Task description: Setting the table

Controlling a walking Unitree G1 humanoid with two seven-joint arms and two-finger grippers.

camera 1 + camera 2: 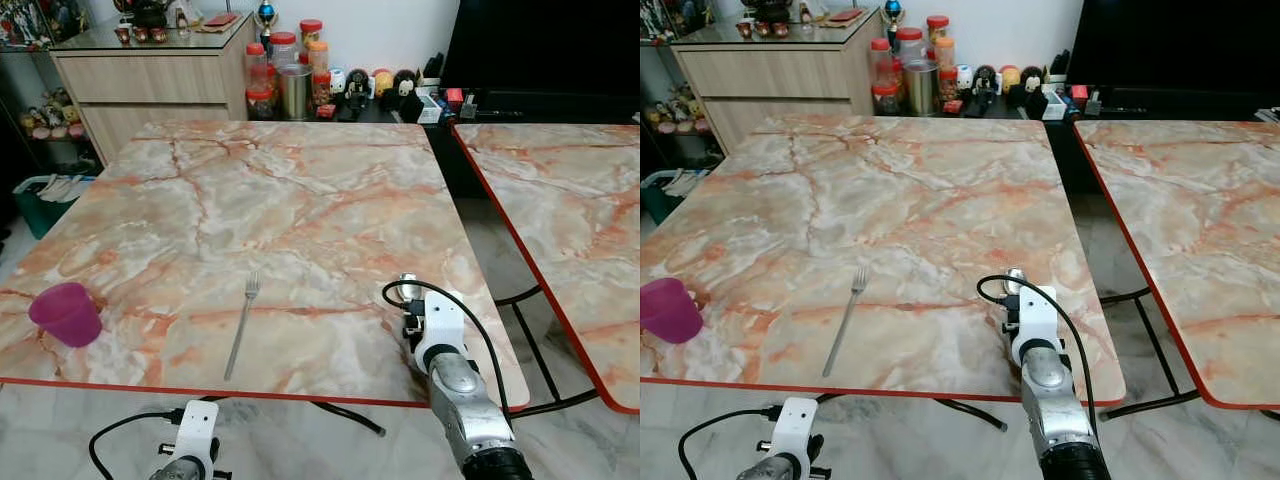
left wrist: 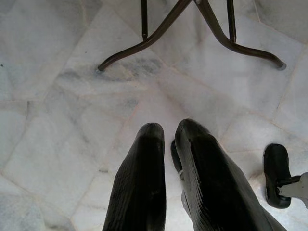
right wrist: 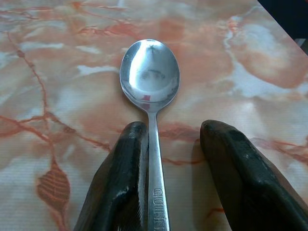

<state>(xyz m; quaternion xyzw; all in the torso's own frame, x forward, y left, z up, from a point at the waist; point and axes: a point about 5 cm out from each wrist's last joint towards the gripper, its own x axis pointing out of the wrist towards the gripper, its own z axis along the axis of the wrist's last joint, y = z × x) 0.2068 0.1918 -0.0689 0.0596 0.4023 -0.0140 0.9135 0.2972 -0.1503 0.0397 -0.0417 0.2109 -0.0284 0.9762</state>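
One fork (image 1: pixel 241 323) and purple cup (image 1: pixel 66 313) are left of the spoon (image 3: pixel 150 82), seemingly unobstructed.

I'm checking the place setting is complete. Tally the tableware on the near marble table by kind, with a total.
Silver metal fork: 1
Silver metal spoon, lying between the open fingers of the right gripper: 1
Magenta plastic cup: 1
Total: 3
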